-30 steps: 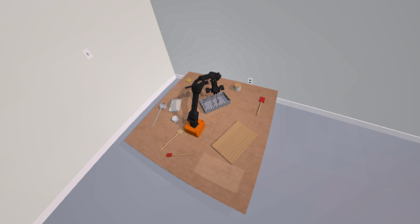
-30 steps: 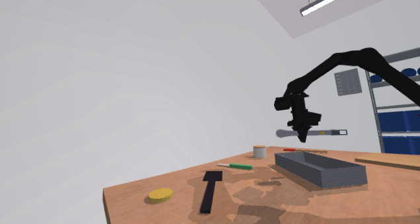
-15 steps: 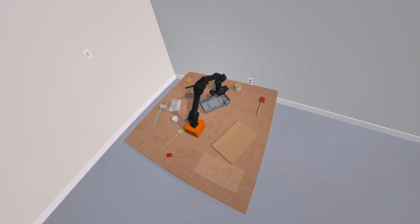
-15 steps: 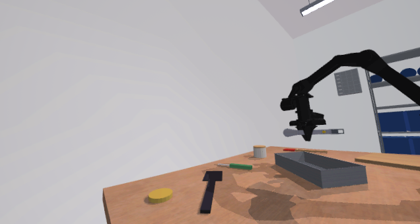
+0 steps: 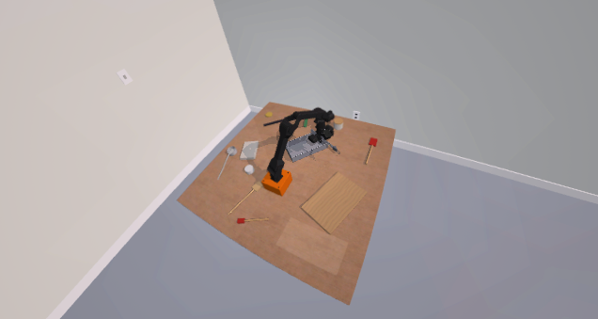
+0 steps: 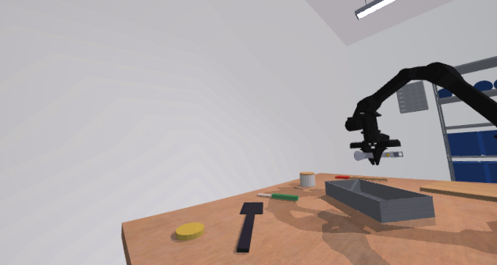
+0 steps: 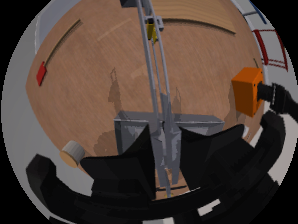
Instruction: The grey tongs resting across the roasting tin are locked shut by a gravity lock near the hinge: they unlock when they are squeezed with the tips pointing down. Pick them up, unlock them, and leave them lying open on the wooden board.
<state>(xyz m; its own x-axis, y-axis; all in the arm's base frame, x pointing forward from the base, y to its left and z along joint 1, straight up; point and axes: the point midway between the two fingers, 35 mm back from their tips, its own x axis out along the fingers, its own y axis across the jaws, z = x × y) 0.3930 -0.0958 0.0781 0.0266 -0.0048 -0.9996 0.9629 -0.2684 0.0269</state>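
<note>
My gripper is shut on the grey tongs and holds them above the roasting tin. The tongs lie about level, with the hinge end and its yellow part out to the right in the exterior view and the tips to the left. Their two arms run close together in the wrist view; whether the lock is engaged cannot be told. The wooden board lies flat on the table, apart from the tin.
A pale pot stands behind the tin. A red-headed tool lies beyond the board. A green-handled tool, a black tool and a yellow disc lie at the far side.
</note>
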